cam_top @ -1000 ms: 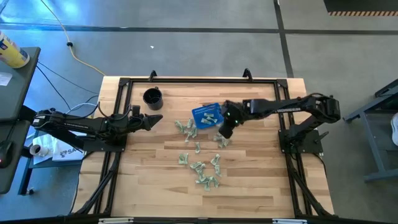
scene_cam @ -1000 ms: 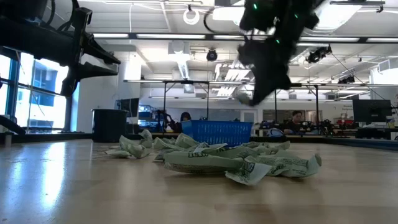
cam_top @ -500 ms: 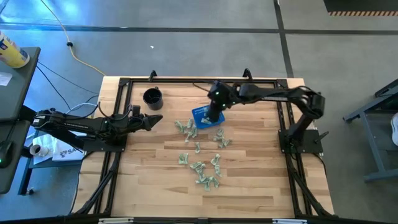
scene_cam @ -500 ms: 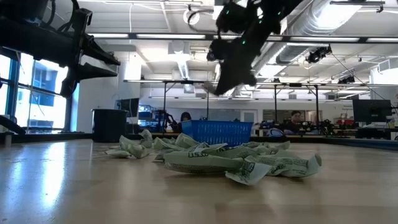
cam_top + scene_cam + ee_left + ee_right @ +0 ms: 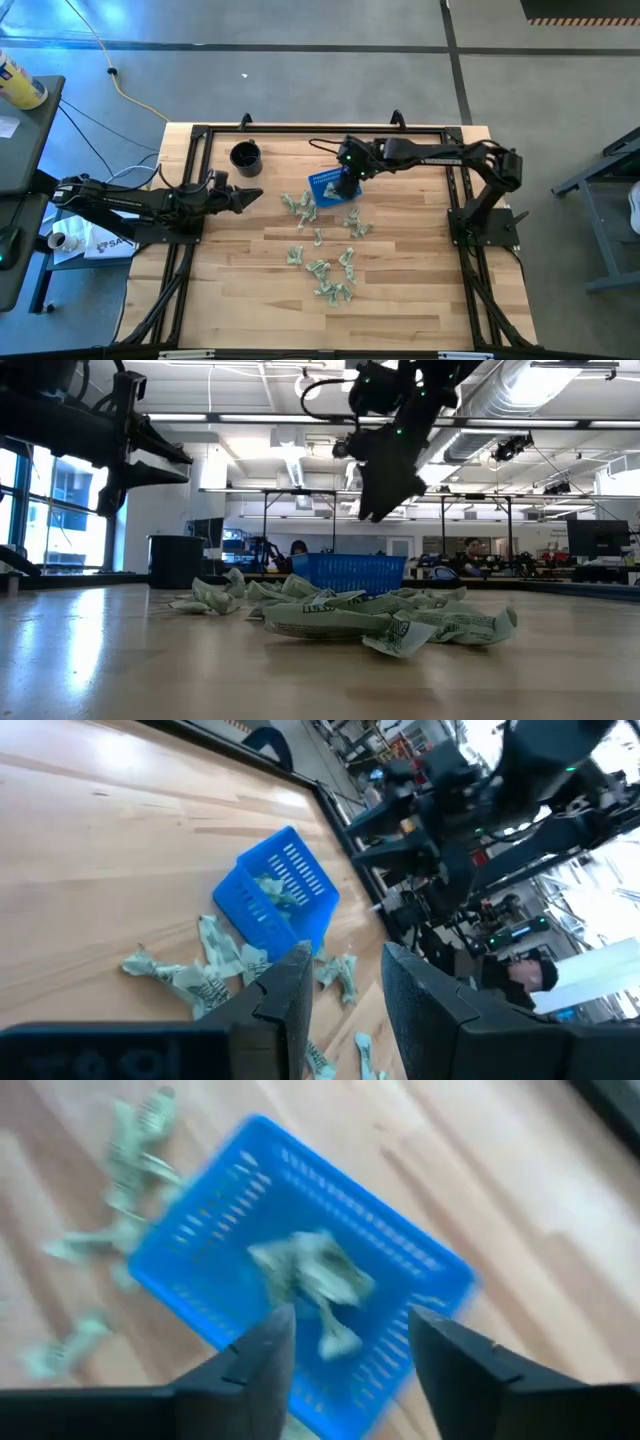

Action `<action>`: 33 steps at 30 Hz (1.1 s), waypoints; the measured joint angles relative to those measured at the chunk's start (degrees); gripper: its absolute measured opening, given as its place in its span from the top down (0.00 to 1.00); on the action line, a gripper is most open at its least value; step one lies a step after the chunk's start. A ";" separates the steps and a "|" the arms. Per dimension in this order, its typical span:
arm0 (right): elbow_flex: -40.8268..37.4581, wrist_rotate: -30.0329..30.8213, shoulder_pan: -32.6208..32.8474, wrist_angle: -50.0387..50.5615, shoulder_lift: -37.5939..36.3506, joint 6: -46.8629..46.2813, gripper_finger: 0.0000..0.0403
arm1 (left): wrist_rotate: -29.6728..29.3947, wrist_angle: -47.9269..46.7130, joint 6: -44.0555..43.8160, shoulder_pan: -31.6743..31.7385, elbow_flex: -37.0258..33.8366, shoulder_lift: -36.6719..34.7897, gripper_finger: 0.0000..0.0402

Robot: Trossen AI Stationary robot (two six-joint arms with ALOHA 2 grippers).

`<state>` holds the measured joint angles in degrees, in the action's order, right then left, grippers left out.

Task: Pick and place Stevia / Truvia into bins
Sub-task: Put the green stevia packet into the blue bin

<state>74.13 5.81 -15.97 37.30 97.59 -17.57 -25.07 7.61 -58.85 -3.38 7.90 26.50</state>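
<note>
Right end effector (image 5: 340,1350), fingers spread and empty, hangs directly above the blue basket (image 5: 300,1270); loose packets (image 5: 330,270) lie in front of it, nearer than to the left arm.

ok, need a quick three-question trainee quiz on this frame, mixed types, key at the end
1. True or false: the right gripper hangs above the small bright blue plastic basket with its jaws open.
2. Multiple choice: where do most of the small pale green paper sweetener packets lie? A) in the black round cup B) loose on the wooden table C) in the left gripper
3. Fill in: the left gripper waits beside the black round ____.

Key: 1 true; 2 B; 3 cup.
</note>
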 joint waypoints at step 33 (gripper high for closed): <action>-24.85 -4.52 17.96 -11.66 -3.73 15.92 0.44 | 3.70 -1.70 2.88 0.00 -0.04 1.51 0.61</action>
<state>49.28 1.29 1.99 25.63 93.86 -1.66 -21.37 5.91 -55.97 -3.38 7.86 28.01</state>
